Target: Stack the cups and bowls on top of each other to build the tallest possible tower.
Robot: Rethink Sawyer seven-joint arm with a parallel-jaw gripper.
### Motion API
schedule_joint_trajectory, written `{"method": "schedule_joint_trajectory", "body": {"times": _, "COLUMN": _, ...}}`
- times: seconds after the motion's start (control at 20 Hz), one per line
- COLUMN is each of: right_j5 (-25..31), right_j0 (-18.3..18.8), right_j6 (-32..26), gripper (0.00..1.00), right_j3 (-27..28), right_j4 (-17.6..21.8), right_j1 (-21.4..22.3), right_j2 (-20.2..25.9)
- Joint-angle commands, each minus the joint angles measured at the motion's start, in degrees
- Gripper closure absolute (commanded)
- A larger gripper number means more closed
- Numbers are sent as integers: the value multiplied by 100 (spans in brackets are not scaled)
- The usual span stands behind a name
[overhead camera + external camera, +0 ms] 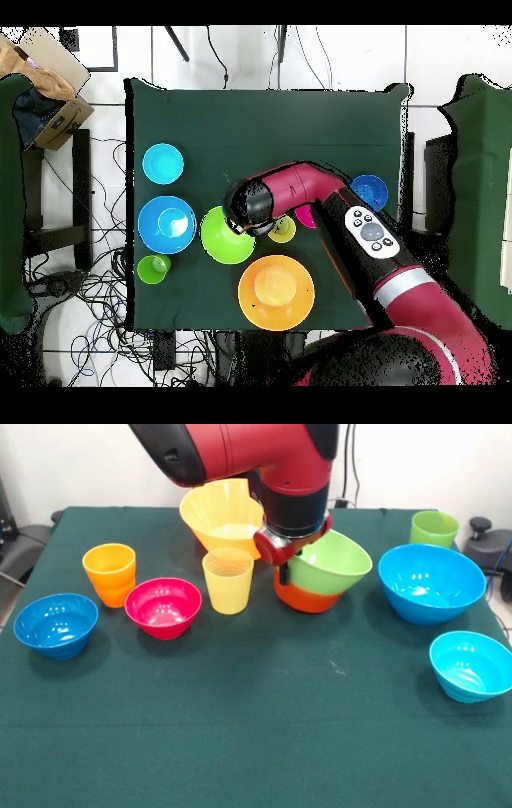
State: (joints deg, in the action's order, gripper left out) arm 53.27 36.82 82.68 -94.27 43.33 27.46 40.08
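The light green bowl (pixel 332 562) (pixel 222 240) sits tilted inside the orange-red bowl (pixel 308 598), forming a low tower. My gripper (pixel 282 566) is at the green bowl's left rim, right against it, and a black fingertip shows below the red wrist. The pale yellow cup (pixel 228 580) (pixel 284 232) stands upright on the cloth just left of the tower. Further left are the orange cup (pixel 110 574), the magenta bowl (pixel 163 607) and the small dark blue bowl (pixel 56 624) (pixel 370 190). The big yellow-orange bowl (pixel 222 516) (pixel 276 292) stands behind.
On the right side of the front view stand the light green cup (pixel 434 528) (pixel 153 268), the big blue bowl (pixel 430 582) (pixel 166 224) and the small cyan bowl (pixel 472 666) (pixel 163 163). The green tablecloth (pixel 256 744) is bare toward the near edge.
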Motion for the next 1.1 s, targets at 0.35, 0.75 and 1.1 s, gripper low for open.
{"method": "schedule_joint_trajectory", "body": {"times": 0.35, "right_j5": 226, "right_j0": -96, "right_j6": -1129, "gripper": 100, "right_j3": 234, "right_j4": 279, "right_j1": -130, "right_j2": -110}}
{"method": "schedule_joint_trajectory", "body": {"times": 0.75, "right_j5": -197, "right_j0": 107, "right_j6": -767, "gripper": 100, "right_j3": 104, "right_j4": 59, "right_j1": -165, "right_j2": 32}}
{"method": "schedule_joint_trajectory", "body": {"times": 1.1, "right_j5": -821, "right_j0": 480, "right_j6": -214, "gripper": 100, "right_j3": -144, "right_j4": -455, "right_j1": -287, "right_j2": 268}}
